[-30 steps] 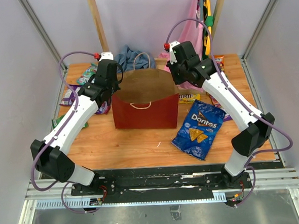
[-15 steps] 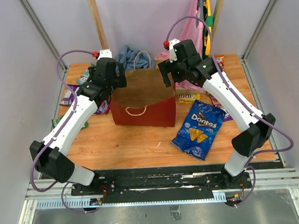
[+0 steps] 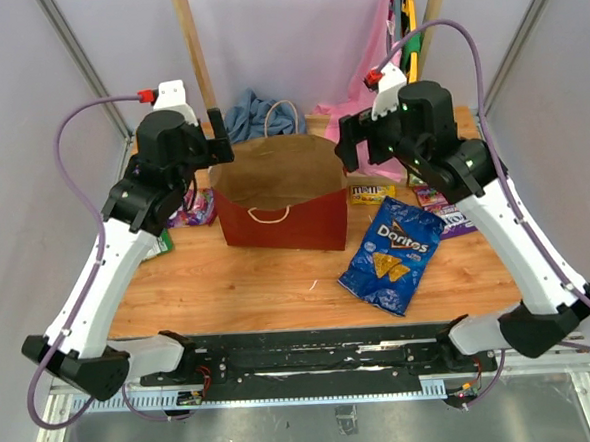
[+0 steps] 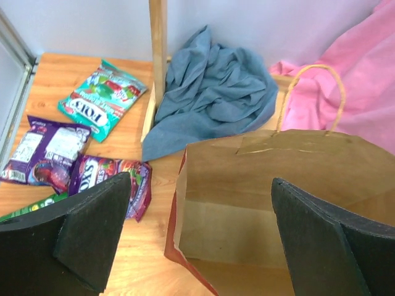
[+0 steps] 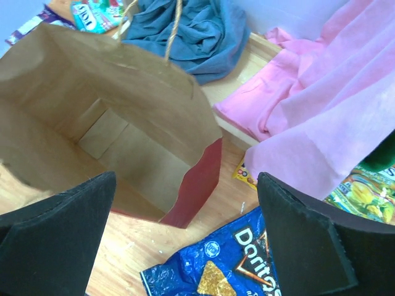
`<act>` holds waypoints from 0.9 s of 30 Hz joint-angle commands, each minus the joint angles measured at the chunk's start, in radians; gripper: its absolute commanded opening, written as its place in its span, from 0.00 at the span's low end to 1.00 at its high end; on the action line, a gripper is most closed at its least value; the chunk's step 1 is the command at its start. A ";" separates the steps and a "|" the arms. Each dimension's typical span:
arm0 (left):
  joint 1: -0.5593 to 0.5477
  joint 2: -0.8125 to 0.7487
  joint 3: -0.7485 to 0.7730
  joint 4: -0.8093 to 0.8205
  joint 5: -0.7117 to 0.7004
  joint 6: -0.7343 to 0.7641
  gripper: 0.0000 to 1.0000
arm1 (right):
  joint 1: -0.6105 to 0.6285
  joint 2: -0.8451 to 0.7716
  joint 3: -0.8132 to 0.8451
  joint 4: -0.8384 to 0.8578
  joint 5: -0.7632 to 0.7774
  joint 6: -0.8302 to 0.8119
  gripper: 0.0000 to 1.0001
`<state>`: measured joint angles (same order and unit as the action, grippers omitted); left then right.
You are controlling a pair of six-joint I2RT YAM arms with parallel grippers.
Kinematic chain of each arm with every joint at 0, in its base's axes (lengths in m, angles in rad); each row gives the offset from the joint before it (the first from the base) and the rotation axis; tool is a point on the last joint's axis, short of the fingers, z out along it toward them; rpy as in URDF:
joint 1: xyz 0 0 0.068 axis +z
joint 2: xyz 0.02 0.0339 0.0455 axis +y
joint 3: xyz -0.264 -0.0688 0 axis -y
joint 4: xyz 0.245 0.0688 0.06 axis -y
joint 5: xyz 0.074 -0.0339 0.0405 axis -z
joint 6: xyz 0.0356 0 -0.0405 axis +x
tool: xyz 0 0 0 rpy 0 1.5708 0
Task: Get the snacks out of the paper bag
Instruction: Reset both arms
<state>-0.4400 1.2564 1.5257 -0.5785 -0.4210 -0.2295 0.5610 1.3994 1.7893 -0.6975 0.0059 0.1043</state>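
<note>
Left of the paper bag [image 3: 285, 220], a teal packet [image 4: 102, 98] and purple packets [image 4: 43, 151] lie flat on the worktop [image 3: 269, 283]. The left tool [image 4: 197, 240] hangs spread wide over the bag's left rear corner. The right tool [image 5: 185, 243], equally spread, hangs over its right end. The bag stands mouth up, its long axis running left to right between them, so both arms look equally near. Its kraft inside shows no packet. Right of the bag lie yellow M&M's [image 3: 371, 191] and, further forward, the blue Doritos bag [image 3: 392, 255].
</note>
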 commanded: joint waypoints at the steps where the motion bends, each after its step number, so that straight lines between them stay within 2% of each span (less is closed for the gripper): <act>1: 0.007 -0.075 0.013 0.010 0.070 0.027 1.00 | -0.016 -0.135 -0.163 0.184 -0.076 -0.009 0.98; 7: 0.029 -0.146 -0.039 -0.025 0.097 0.006 1.00 | -0.018 -0.411 -0.473 0.414 0.049 -0.010 0.98; 12: 0.096 -0.233 -0.157 -0.015 0.155 -0.029 1.00 | -0.050 -0.480 -0.576 0.354 0.138 0.033 0.98; 16: 0.137 -0.344 -0.242 -0.002 0.156 -0.057 1.00 | -0.201 -0.474 -0.636 0.273 0.058 0.123 0.98; 21: 0.140 -0.437 -0.371 -0.006 0.138 -0.091 1.00 | -0.381 -0.521 -0.737 0.250 -0.047 0.231 0.98; 27: 0.139 -0.525 -0.586 0.078 0.130 -0.156 1.00 | -0.448 -0.542 -0.835 0.247 -0.085 0.260 0.98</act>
<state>-0.3088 0.7670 1.0592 -0.5678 -0.2832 -0.3210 0.1402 0.8864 0.9962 -0.4553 -0.0135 0.3138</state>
